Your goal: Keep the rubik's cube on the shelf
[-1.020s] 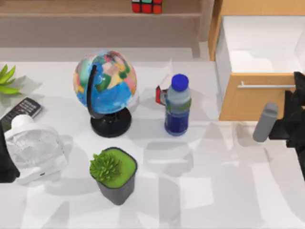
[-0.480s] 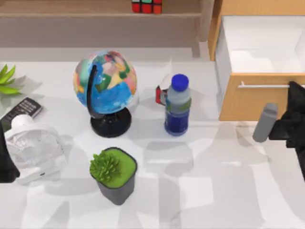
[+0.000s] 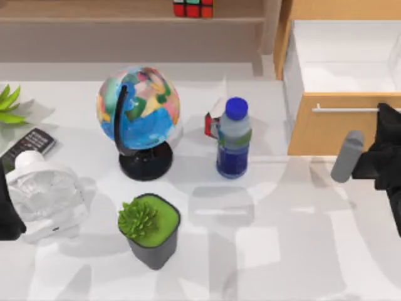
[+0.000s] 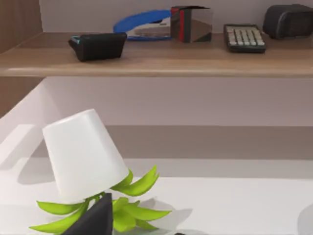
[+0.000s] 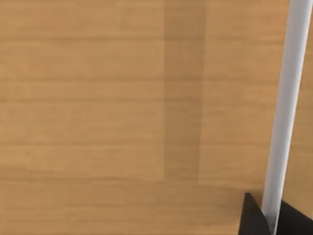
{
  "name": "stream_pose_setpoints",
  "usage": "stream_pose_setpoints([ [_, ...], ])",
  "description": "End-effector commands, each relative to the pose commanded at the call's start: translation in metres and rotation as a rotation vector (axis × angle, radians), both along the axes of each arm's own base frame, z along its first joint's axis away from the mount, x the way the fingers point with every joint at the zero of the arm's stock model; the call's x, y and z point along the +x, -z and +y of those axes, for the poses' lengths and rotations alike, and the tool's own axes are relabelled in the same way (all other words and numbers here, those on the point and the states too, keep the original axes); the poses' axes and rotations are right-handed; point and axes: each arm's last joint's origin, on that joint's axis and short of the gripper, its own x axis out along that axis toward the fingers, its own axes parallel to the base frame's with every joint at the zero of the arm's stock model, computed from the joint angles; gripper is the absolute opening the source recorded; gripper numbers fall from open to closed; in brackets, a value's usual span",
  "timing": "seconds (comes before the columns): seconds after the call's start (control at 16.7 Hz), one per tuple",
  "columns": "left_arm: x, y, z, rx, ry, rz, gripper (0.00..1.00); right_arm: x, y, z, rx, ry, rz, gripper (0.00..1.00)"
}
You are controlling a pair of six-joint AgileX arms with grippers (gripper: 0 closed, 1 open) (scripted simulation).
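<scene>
Black at nine o'clock, my left arm (image 3: pixel 7 216) is sitting parked; I cannot tell its grip. The rubik's cube (image 3: pixel 193 7) is resting on the shelf (image 3: pixel 94 19) at twelve. At three o'clock, my right gripper (image 5: pixel 268 215) is pinching the drawer's handle (image 5: pixel 286 107).

Rubik's cube (image 3: pixel 193 7) showing red and green tiles; shelf (image 3: pixel 125 19) light-brown; globe (image 3: pixel 138 107) displaying blue and multicoloured patches; bottle (image 3: pixel 234 139) wearing blue cap.
</scene>
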Motion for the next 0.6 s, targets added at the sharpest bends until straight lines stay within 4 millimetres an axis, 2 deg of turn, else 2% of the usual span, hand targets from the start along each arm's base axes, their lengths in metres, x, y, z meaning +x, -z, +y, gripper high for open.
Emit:
stream_pose_setpoints([
  [0.42,0.0,0.0,0.0,0.0,0.0,0.0,1.0,0.048,0.001,0.0,-0.002,-0.003,0.008,0.0],
  [0.6,0.0,0.0,0.0,0.0,0.0,0.0,1.0,0.055,0.001,-0.001,-0.002,-0.001,0.008,0.0],
])
